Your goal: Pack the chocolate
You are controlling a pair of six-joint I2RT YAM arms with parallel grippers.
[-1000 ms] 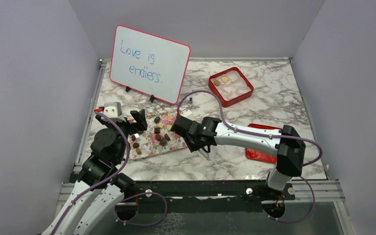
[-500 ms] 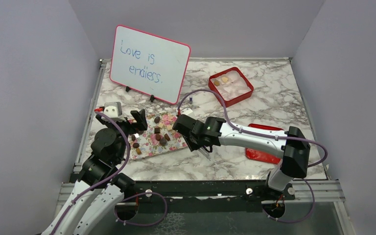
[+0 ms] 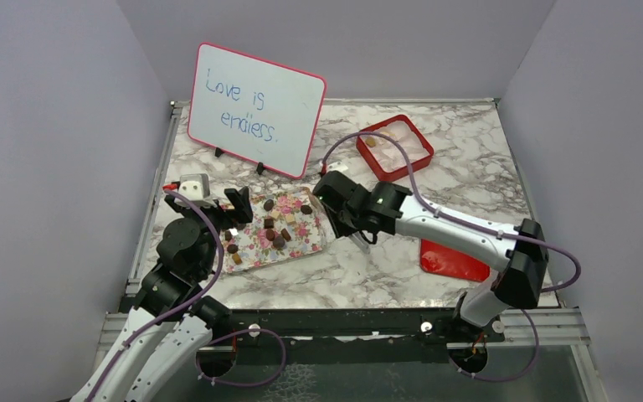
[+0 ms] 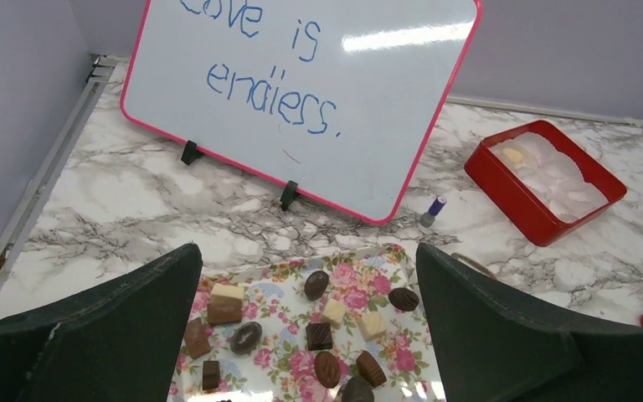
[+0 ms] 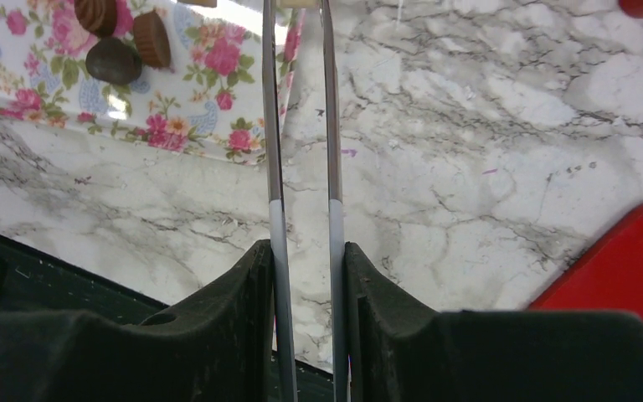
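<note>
Several chocolates [image 4: 319, 336], dark, reddish-brown and pale, lie scattered on the pink floral tray [image 3: 301, 247]. My left gripper [image 4: 306, 251] hangs open over the tray's far left part, with nothing between its fingers. My right gripper [image 5: 306, 251] is shut on thin metal tongs [image 5: 301, 126], just right of the tray [image 5: 192, 117]. Something small and pale shows between the tong tips at the top edge of the right wrist view. The red square box [image 3: 393, 146] with white lining stands at the back right, with a tan chocolate [image 3: 371, 141] inside.
A pink-framed whiteboard [image 3: 255, 109] stands behind the tray. A small blue-capped marker [image 4: 432, 210] lies beside it. A red lid [image 3: 452, 260] lies on the marble partly under my right arm. The right arm's cable [image 3: 402, 159] arcs over the red box.
My right arm has risen and moved a little farther back, carrying the tongs. The left arm has not moved.
</note>
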